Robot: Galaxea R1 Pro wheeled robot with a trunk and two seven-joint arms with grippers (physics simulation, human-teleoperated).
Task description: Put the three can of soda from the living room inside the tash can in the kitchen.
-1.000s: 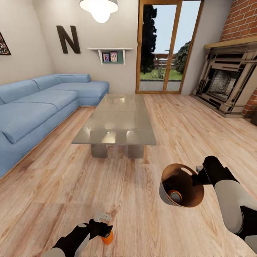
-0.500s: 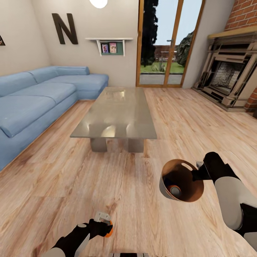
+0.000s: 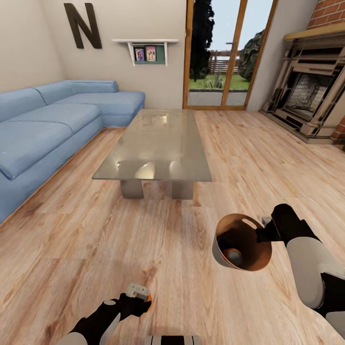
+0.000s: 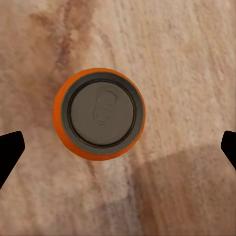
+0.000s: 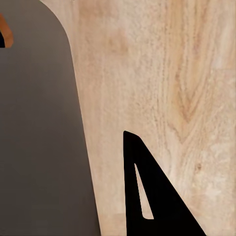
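- Risk imo: left gripper (image 4: 118, 147) drops off-centre, a fingertip clips the orange soda can w/ grey top (image 4: 99, 113) and tips it over on the light wood plank floor (image 3: 191, 158).
- Left wrist cam: can sits upright on the floor, between the wide-open fingers but nearer one tip, nothing held yet.
- Right gripper (image 3: 262, 233) pinches the rim of the round bin w/ wood-brown inside (image 3: 241, 242), tilted twd the robot, off the floor. One can (image 3: 234, 255) is inside already; more tilt and it could roll out.
- Bin is well apart from the floor can, so there's a carry across.

Grey bin wall (image 5: 34, 137) beside plank floor (image 5: 162, 73)
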